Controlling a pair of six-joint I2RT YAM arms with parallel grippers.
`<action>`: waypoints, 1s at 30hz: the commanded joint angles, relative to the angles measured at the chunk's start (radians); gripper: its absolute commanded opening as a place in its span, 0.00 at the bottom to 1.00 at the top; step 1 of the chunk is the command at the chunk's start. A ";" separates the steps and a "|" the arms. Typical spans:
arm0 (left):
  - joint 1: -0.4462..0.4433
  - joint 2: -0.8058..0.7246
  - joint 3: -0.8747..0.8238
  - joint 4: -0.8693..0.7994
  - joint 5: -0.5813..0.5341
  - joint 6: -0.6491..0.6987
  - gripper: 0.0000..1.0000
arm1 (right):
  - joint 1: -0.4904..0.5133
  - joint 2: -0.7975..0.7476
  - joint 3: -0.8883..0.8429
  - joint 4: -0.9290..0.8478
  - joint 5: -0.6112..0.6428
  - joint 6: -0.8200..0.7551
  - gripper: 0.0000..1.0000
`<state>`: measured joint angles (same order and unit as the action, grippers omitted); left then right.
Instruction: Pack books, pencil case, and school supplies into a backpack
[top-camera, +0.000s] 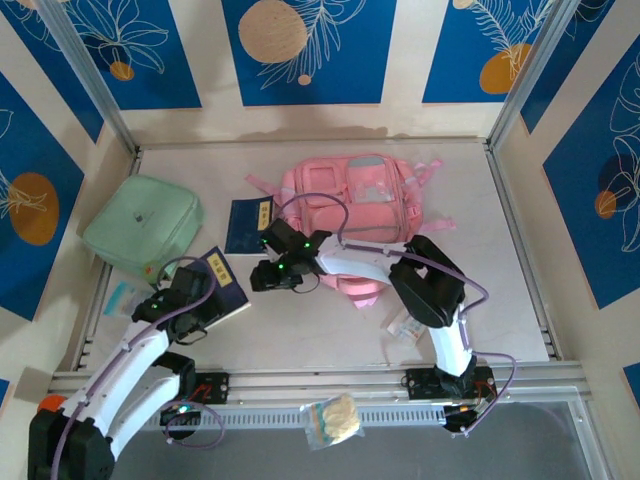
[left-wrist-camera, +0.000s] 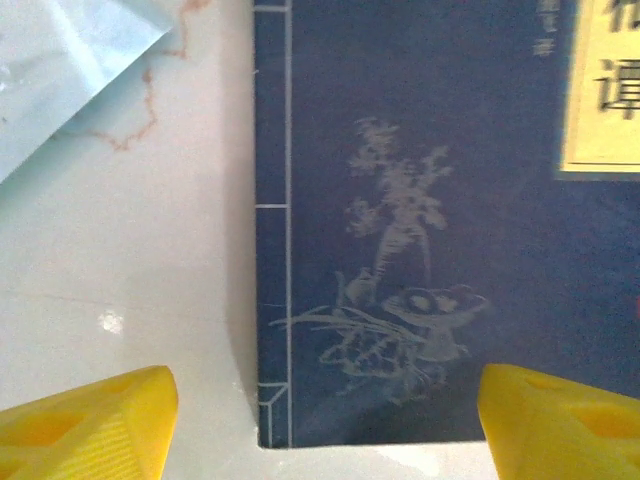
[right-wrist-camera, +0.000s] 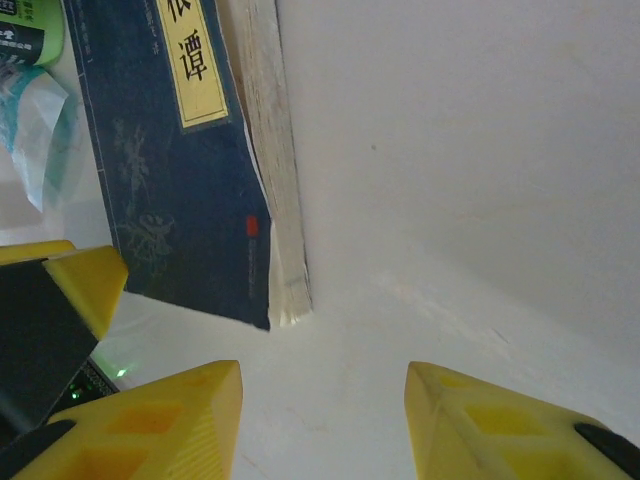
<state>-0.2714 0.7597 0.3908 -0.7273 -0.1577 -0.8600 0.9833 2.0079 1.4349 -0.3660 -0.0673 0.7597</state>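
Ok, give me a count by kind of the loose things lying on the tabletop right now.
Navy books: 2
Pink backpack: 1
Mint-green pouch: 1
Pale packets: 2
Lime-green item: 1
Total: 7

The left arm (top-camera: 130, 365) reaches forward, bent low, and the left gripper (left-wrist-camera: 320, 420) points down with its 2 fingers (left-wrist-camera: 85, 420) wide apart. The right arm (top-camera: 360, 262) folds at the elbow and stretches to the left; the right gripper (right-wrist-camera: 325, 420) is parted too.
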 joint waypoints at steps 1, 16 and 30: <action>0.037 -0.013 -0.033 0.097 0.066 -0.004 0.77 | 0.011 0.050 0.060 -0.021 -0.008 0.013 0.47; 0.115 -0.006 -0.115 0.211 0.205 -0.005 0.65 | 0.029 0.250 0.282 -0.100 -0.052 0.003 0.43; 0.116 -0.055 -0.144 0.258 0.274 -0.030 0.54 | 0.063 0.306 0.339 -0.103 -0.130 0.000 0.42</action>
<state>-0.1558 0.7185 0.2836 -0.5720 -0.0368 -0.8665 1.0241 2.2818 1.7309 -0.4500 -0.1387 0.7666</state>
